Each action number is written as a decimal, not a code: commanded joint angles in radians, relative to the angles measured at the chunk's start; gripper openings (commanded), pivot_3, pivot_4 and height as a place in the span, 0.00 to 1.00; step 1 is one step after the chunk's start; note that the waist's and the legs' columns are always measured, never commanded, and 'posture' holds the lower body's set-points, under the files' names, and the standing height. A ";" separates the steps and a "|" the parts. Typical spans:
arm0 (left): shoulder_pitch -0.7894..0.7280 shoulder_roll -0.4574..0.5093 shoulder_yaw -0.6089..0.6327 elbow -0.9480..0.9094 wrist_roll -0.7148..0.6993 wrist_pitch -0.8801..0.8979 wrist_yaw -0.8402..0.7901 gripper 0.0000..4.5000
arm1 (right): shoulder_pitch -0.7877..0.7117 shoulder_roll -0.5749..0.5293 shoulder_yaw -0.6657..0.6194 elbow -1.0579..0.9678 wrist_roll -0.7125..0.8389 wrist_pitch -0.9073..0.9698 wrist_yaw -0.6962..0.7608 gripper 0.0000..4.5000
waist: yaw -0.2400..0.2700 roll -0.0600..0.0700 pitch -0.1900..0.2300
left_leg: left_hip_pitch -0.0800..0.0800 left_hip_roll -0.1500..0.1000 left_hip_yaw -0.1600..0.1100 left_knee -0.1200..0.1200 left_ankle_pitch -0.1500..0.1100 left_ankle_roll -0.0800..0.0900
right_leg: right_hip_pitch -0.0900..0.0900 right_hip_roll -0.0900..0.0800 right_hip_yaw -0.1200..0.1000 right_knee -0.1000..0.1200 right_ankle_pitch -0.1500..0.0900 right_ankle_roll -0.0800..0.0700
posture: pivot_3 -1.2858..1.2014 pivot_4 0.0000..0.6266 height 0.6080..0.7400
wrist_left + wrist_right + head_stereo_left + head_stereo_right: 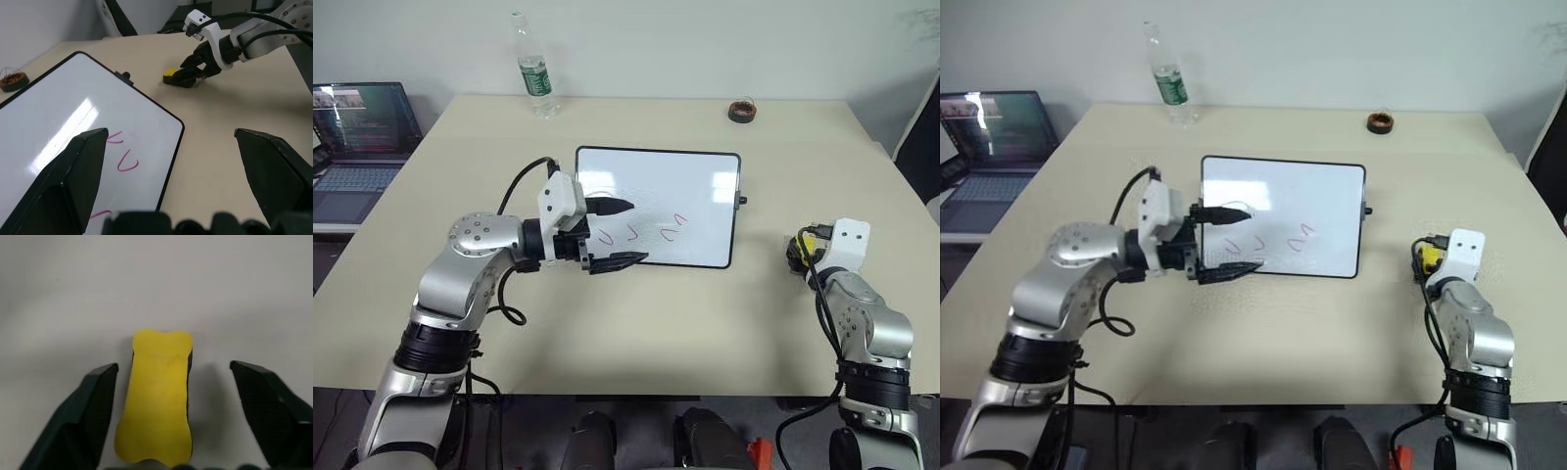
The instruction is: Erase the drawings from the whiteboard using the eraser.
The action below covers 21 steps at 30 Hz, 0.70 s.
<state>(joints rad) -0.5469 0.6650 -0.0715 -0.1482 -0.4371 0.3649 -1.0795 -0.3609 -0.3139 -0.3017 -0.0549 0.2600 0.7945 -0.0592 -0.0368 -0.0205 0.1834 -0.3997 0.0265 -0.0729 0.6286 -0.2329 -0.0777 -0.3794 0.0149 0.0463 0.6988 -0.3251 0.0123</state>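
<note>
Right wrist view: the eraser (159, 396) lies flat on the pale surface (636, 323), yellow face up, dark layer showing along one edge. The right gripper (173, 377) straddles it with both fingers spread; one finger sits close beside the block, the other stands apart with bare surface between, so neither is pinching it. From the head views the right gripper (800, 250) sits low at the robot's right, well apart from the whiteboard (705, 181), with a bit of yellow showing at its tip. The whiteboard stands propped at a slant near the middle of the surface, black frame, small knob on its right short side. The drawings (646, 232), a few thin red hooks and arcs, sit along the half of the board nearer the robot. The left gripper (619, 233) reaches in sideways over the board's left end, fingers spread wide, one above the white face and one near the near-left corner; whether they touch the board I cannot tell. It holds nothing. A clear plastic bottle (534, 69) stands at the far edge, a dark tape roll (742, 111) lies far right, and an open laptop (362, 137) sits on a side desk to the left.
</note>
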 commanded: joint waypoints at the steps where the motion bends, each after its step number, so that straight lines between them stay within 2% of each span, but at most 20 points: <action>1: 0.012 0.009 0.031 -0.048 -0.001 -0.013 0.012 1.00 | -0.015 -0.015 0.013 -0.012 -0.018 -0.019 0.018 0.55 | 0.000 0.000 0.000 | 0.000 0.000 0.000 0.000 0.000 0.000 | 0.000 0.000 0.000 0.000 0.000 0.000 | 0.52 0.24 1.00; 4: 0.026 0.010 0.034 -0.053 0.004 -0.013 0.023 1.00 | -0.017 -0.012 0.012 -0.007 -0.029 -0.028 0.015 0.32 | 0.001 0.000 0.000 | 0.000 0.000 0.000 0.000 0.000 0.000 | 0.000 0.000 0.000 0.000 0.000 0.000 | 0.52 0.24 1.00; 5: 0.029 0.010 0.037 -0.055 0.003 -0.010 0.028 1.00 | -0.017 -0.014 0.013 -0.009 -0.033 -0.030 0.016 0.27 | 0.001 0.000 0.000 | 0.000 0.000 0.000 0.000 0.000 0.000 | 0.000 0.000 0.000 0.000 0.000 0.000 | 0.52 0.24 1.00; 11: 0.069 0.028 0.068 -0.052 0.026 0.034 0.108 1.00 | 0.015 -0.030 0.024 -0.096 -0.038 -0.022 0.055 0.27 | 0.001 0.000 0.000 | 0.000 0.000 0.000 0.000 0.000 0.000 | 0.000 0.000 0.000 0.000 0.000 0.000 | 0.52 0.24 1.00; 16: 0.151 0.038 0.107 -0.100 0.062 0.079 0.222 1.00 | 0.074 -0.062 0.068 -0.261 -0.021 -0.043 0.153 0.27 | 0.000 0.000 0.000 | 0.000 0.001 -0.001 0.000 0.000 0.000 | 0.000 0.000 0.000 0.000 0.000 0.000 | 0.52 0.24 1.00; 18: 0.178 0.013 0.133 -0.118 0.080 0.081 0.294 1.00 | 0.127 -0.118 0.146 -0.364 -0.027 -0.062 0.244 0.27 | 0.002 0.000 0.000 | 0.000 0.001 -0.001 0.000 0.000 0.000 | 0.000 0.000 0.000 0.000 0.000 0.000 | 0.52 0.24 1.00; 21: 0.232 0.014 0.147 -0.170 0.062 0.112 0.316 1.00 | 0.195 -0.203 0.263 -0.515 -0.033 -0.088 0.359 0.27 | 0.004 0.000 0.000 | 0.000 0.002 -0.002 0.000 0.000 0.000 | 0.000 -0.001 -0.001 -0.001 0.000 0.000 | 0.52 0.24 1.00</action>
<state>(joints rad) -0.3185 0.6741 0.0500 -0.2599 -0.3696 0.4703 -0.7749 -0.1670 -0.5053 -0.0663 -0.4782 0.2194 0.7284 0.2509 -0.0329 -0.0202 0.1836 -0.3998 0.0282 -0.0747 0.6288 -0.2329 -0.0776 -0.3791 0.0140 0.0453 0.6981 -0.3252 0.0125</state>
